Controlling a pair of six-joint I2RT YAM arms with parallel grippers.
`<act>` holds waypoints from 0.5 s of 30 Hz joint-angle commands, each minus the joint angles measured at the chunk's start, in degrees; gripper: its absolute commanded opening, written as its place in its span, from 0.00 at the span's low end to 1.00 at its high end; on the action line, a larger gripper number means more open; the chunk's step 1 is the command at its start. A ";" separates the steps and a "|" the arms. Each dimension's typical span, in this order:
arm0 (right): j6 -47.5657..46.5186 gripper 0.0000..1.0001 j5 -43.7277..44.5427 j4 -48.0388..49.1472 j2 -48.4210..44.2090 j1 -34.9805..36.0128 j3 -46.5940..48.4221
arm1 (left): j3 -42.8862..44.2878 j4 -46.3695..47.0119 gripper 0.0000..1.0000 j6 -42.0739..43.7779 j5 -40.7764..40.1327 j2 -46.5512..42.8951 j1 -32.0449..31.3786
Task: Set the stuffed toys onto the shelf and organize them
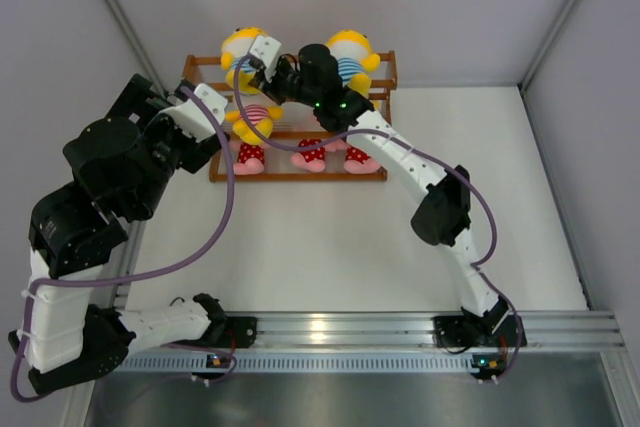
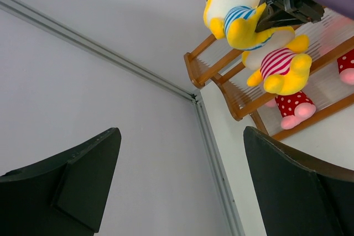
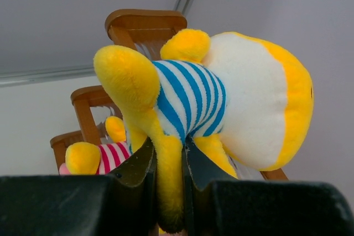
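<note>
Yellow plush is pinched between the dark fingers of the right gripper (image 3: pixel 168 178). It is clamped narrow on one leg of a yellow stuffed toy in a blue-striped white shirt (image 3: pixel 188 98), and the limb squashes flat between the pads. That toy is at the left end of the top tier of the brown wooden open-frame shelf (image 1: pixel 300 177). I cannot tell whether it rests fully on the rails or is partly carried.

A second blue-striped yellow toy (image 1: pixel 350 52) is at the right end of the same tier. A yellow toy in a pink-striped shirt (image 1: pixel 255 117) sits on the tier below, and three pink toys in red white-dotted outfits (image 1: pixel 312 155) line the bottom. The left gripper (image 2: pixel 182 183) hangs off to the shelf's left, jaws spread wide and holding nothing.

From where I stand these dolls look light, soft and unbreakable, but floppy. Held by a leg, the big head would likely droop and swing. A hold across the torso would probably steer it better. The thin rails might also let a limb slip through.
</note>
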 commanded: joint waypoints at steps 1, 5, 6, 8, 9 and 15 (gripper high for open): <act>1.94 0.01 0.60 2.65 1.31 1.19 2.93 | -0.08 2.67 0.98 0.26 -1.11 -0.72 0.32; 1.94 0.22 0.60 1.68 1.05 1.11 2.85 | -0.17 2.67 0.98 0.35 -1.20 -1.16 0.24; 1.94 0.27 0.78 1.68 0.79 1.19 2.59 | -0.17 2.67 0.98 0.35 -1.29 -1.16 0.23; 1.94 0.38 1.13 1.94 -0.26 1.11 2.23 | -0.34 2.58 0.98 0.43 -1.38 -1.24 0.32; 2.11 0.41 1.31 2.29 -0.70 1.11 1.45 | -0.34 2.67 0.98 0.35 -1.38 -1.33 0.32; 2.38 0.57 0.69 3.17 -3.52 1.19 0.03 | -0.96 2.67 0.98 0.26 -1.11 -1.51 0.24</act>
